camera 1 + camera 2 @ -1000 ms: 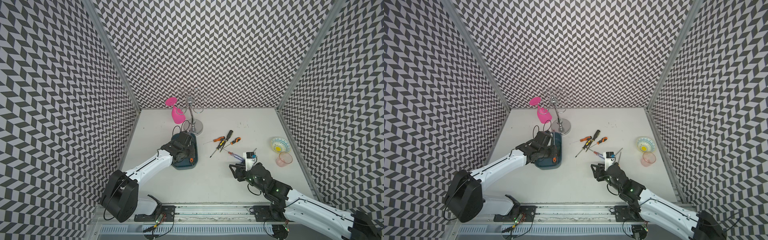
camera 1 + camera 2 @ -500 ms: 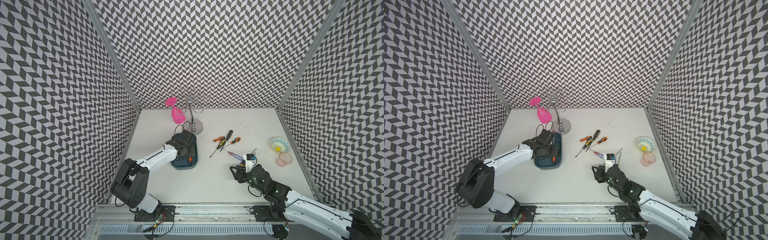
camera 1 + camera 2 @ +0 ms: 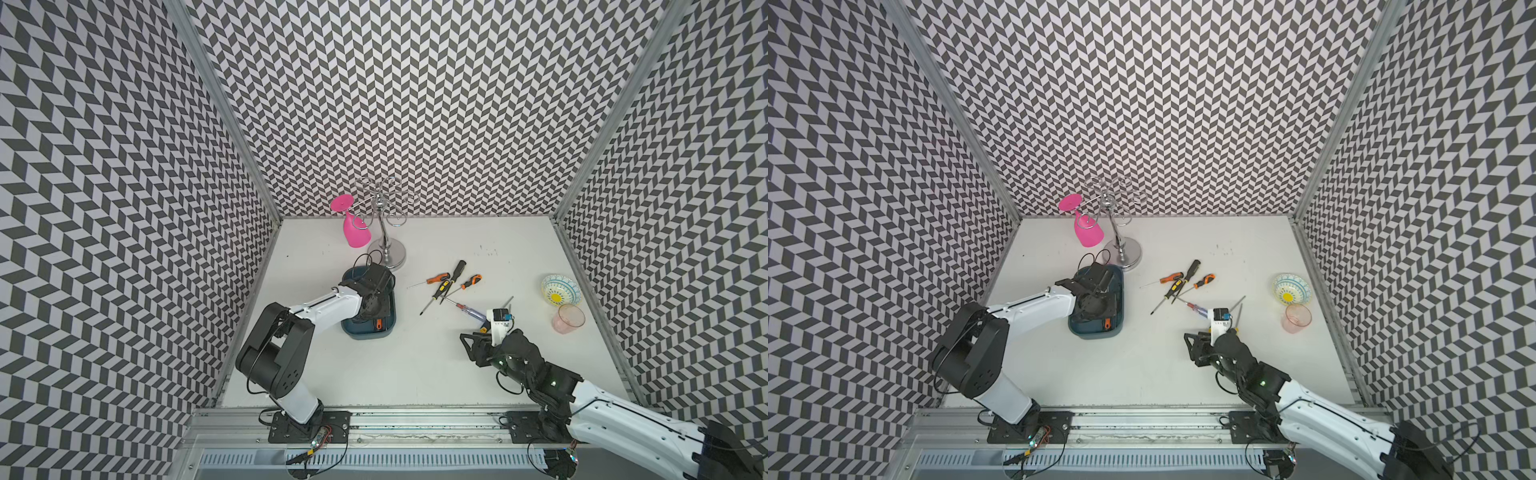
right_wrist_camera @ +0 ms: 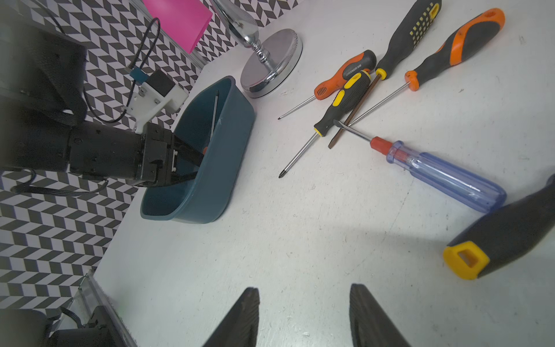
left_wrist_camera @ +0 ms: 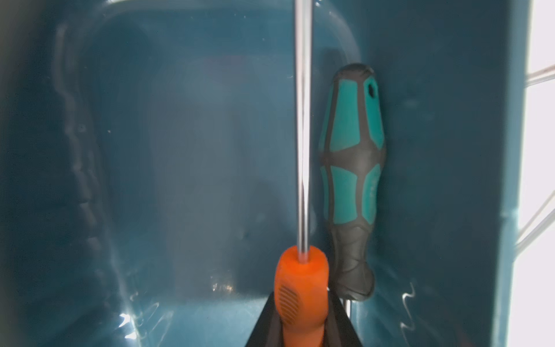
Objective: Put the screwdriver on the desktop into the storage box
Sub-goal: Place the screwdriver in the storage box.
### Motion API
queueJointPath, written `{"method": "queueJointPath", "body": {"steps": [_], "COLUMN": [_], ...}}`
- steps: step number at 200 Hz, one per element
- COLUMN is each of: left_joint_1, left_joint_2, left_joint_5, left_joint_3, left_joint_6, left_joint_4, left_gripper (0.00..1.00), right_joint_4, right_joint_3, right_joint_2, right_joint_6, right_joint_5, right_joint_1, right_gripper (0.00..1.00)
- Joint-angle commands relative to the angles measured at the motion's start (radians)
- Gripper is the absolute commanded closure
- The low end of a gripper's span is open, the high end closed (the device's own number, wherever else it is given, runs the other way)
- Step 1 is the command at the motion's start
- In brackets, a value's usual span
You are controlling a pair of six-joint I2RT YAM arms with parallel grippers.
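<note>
Left end effector (image 5: 301, 318) clenched on an orange-handled screwdriver (image 5: 301, 279) low inside the storage box (image 3: 365, 333), left of centre in a top view, beside a teal-handled screwdriver (image 5: 351, 168) along one wall; right end effector (image 4: 303, 315) released over open bench (image 4: 300, 228), loose screwdrivers (image 3: 442, 286) nearby

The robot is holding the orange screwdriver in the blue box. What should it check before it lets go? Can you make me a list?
1. Is the left gripper shut on the orange-handled metal screwdriver: ok.
2. Is that screwdriver inside the dark teal-blue plastic storage box: ok.
3. Is it resting on the box floor: cannot tell.
4. Is there room beside the teal-and-grey-handled screwdriver lying along one wall: ok.
5. Is the right gripper open and away from the box: ok.
6. Is the white desktop free of screwdrivers: not ok. Several lie there, like the clear blue-handled screwdriver.
</note>
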Motion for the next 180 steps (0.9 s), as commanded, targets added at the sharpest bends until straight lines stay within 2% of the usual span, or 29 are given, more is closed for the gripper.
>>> {"method": "queueJointPath", "body": {"steps": [1, 7, 31, 44, 131, 180], "left_joint_1": [0.005, 0.007, 0.007, 0.007, 0.007, 0.007], "left_joint_2": [0.015, 0.015, 0.016, 0.015, -0.017, -0.079], "left_joint_5": [-0.016, -0.017, -0.012, -0.012, 0.008, 0.009], "left_joint_3": [0.021, 0.021, 0.021, 0.021, 0.019, 0.011], "left_joint_6": [0.002, 0.000, -0.003, -0.005, -0.009, -0.014], "left_joint_4": [0.011, 0.012, 0.017, 0.017, 0.027, 0.021], "left_gripper": [0.73, 0.69, 0.67, 0.63, 0.62, 0.62], "right_joint_4": [0.042, 0.043, 0.040, 0.039, 0.044, 0.043], "right_joint_3": [-0.007, -0.007, -0.007, -0.008, -0.005, -0.002], "right_joint_2": [-0.001, -0.002, -0.005, -0.007, 0.005, 0.012], "right_joint_6": [0.009, 0.009, 0.011, 0.012, 0.015, 0.018], "right_joint_5": [0.008, 0.008, 0.010, 0.012, 0.008, 0.007], "right_joint_1": [-0.001, -0.001, -0.002, -0.001, -0.001, -0.001], "right_gripper": [0.48, 0.48, 0.48, 0.48, 0.48, 0.48]}}
